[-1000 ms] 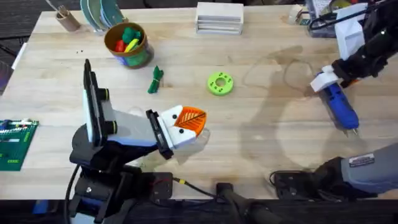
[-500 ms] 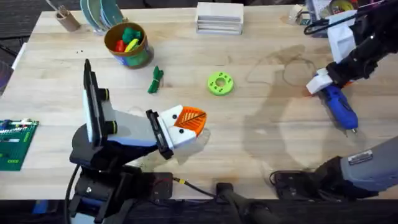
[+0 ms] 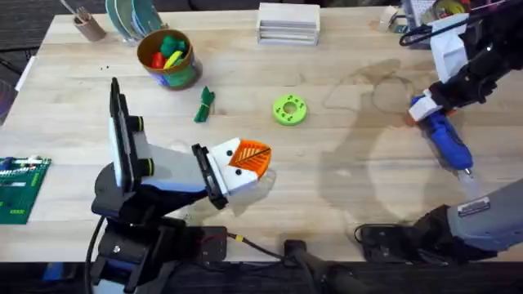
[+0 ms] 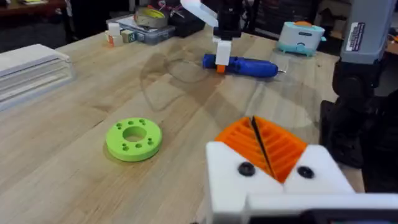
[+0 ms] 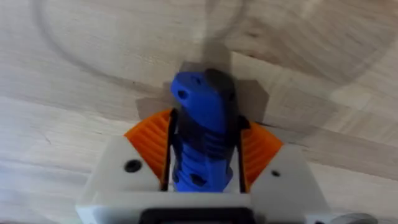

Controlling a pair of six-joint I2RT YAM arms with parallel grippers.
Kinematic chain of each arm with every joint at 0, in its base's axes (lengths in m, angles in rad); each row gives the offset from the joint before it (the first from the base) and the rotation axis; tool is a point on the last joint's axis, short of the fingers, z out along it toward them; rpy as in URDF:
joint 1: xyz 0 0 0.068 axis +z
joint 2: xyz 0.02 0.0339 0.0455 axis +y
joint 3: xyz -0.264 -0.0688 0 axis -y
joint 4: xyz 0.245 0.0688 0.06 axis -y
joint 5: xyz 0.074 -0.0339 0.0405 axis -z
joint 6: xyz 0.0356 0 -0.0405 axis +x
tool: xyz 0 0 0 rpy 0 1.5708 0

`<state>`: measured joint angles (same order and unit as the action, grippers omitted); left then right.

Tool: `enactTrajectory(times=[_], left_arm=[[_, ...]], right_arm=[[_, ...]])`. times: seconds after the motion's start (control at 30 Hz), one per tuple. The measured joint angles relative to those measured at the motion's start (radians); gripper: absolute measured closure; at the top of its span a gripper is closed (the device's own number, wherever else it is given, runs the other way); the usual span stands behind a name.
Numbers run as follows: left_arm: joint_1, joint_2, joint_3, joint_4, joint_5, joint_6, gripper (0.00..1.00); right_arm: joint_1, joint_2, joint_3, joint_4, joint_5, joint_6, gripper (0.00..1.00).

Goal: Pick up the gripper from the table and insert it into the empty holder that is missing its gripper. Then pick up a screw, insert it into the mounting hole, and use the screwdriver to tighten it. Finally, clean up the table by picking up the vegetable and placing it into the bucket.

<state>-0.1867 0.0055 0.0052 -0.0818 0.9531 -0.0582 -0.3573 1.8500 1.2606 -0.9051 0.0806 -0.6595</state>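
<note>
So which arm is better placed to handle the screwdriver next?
The right. Its gripper is already shut on the blue screwdriver, which lies on the table. The left gripper sits far off near the table's middle, fingers together and empty.

A light wooden table (image 3: 343,188), with grain lines and soft shadows cast across it, is seen from above. Dark carpeted floor (image 3: 24,24) is visible past its far left corner. Along the far edge, a stack of white trays (image 3: 288,23) is set. In the left wrist view, a dim room with dark cluttered furniture (image 4: 37,18) is seen beyond the table.
</note>
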Motion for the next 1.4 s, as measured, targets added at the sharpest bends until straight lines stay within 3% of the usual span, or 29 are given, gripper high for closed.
enactTrajectory(times=[0.17,0.2,0.37,1.07,1.4], left_arm=[[0.000,0.000,0.000,0.000,0.000,0.000,0.985],[0.000,0.000,0.000,0.000,0.000,0.000,0.985],[0.000,0.000,0.000,0.000,-0.001,0.000,0.985],[0.000,0.000,0.000,0.000,-0.004,0.000,0.985],[0.000,0.000,0.000,0.000,-0.004,0.000,0.985]], right_arm=[[0.000,0.000,0.000,0.003,0.001,-0.003,0.585],[0.000,0.001,0.000,0.009,0.003,-0.003,0.689],[0.000,0.004,0.000,0.008,0.004,-0.009,0.970],[0.000,0.005,0.033,-0.005,-0.003,0.053,0.972],[0.001,-0.082,0.123,0.010,-0.114,0.160,0.972]])
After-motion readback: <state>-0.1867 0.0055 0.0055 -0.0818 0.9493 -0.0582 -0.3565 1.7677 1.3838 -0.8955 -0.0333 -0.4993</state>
